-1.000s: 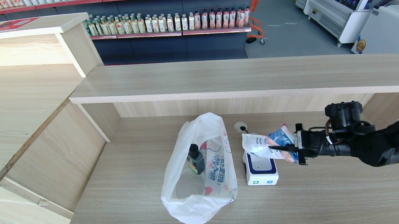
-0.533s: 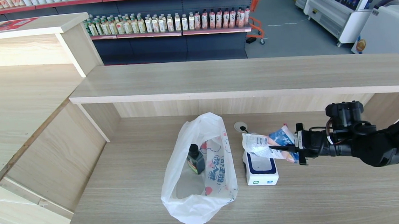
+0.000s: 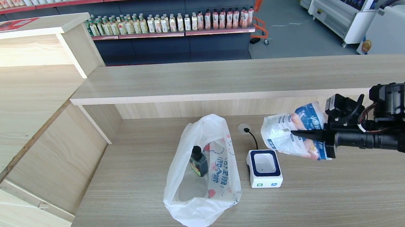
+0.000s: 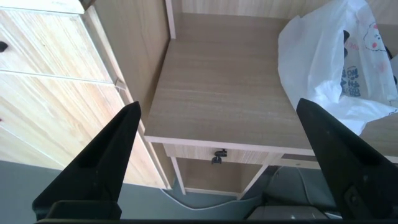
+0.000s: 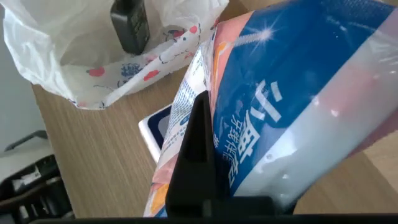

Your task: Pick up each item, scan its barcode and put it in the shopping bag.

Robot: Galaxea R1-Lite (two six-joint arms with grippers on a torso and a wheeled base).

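My right fingers [image 3: 305,134] gripped the blue-and-white snack pouch [image 3: 284,131] above the desk [image 3: 336,196], just right of the barcode scanner [image 3: 263,163]; shopping bag [image 3: 203,199] lay left of it. Left fingers [image 4: 102,162] stood apart.

Blue characters on shopping bag [image 3: 223,169]; white characters on blue packet [image 3: 296,135]; fine print on packet back unreadable.
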